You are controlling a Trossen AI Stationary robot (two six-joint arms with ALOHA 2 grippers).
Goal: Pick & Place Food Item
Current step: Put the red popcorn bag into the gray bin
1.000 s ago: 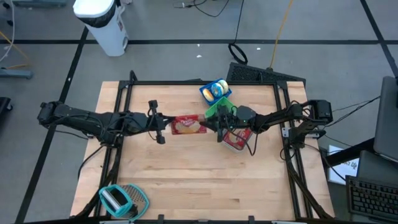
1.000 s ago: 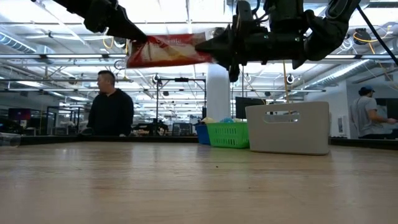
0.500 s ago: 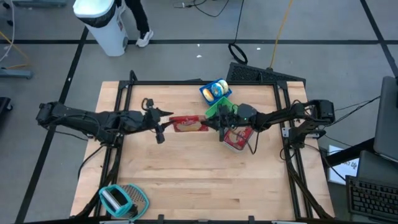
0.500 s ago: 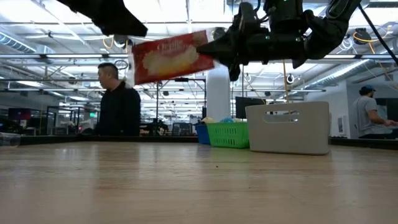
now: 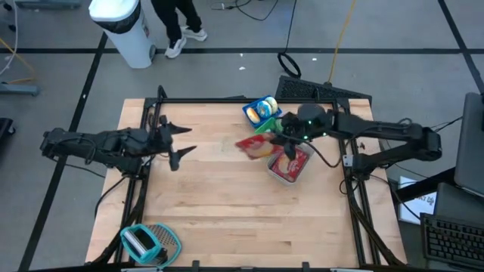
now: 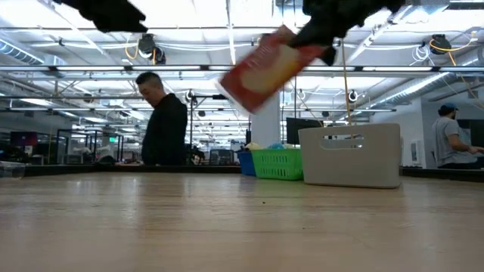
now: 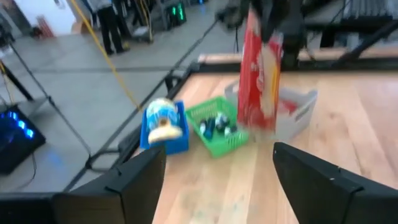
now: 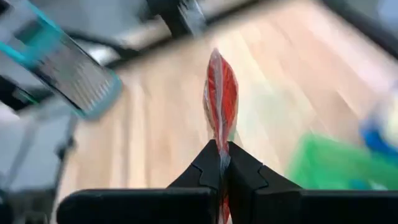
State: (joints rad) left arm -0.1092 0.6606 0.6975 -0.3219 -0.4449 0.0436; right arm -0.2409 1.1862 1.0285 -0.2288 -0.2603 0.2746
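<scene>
A red food packet [image 5: 255, 146] with a pale picture hangs in the air just left of the grey bin [image 5: 288, 166], which holds another red item. My right gripper [image 5: 279, 140] is shut on it; the low view shows the packet [image 6: 267, 69] slanting down from the gripper [image 6: 321, 34]. My left gripper [image 5: 177, 143] stands open at the table's left, well apart from the packet. Its wrist view shows its two fingers [image 7: 134, 180] spread wide, with the packet [image 7: 258, 81] far ahead. My right gripper pinches the packet's thin end edge [image 8: 221, 152] between its two fingertips [image 8: 245, 168]. The fingers come from the table's right, slanting slightly down. The packet is lifted clear of the table, seen edge-on in the wrist view, its free end [image 6: 234, 89] drooping toward the table's left.
A green basket [image 5: 265, 130] and a blue basket [image 5: 261, 111] with food items stand at the far edge, beside the grey bin [image 6: 349, 155]. A teal grater-like tool [image 5: 148, 243] lies at the near left corner. A person [image 6: 165, 121] walks beyond the table.
My left gripper has opened, let go of the packet's left end and drawn back toward the table's left edge. My right gripper has kept its hold and gone up and toward the table's right. The packet, level before, now tilts with its free end down.
</scene>
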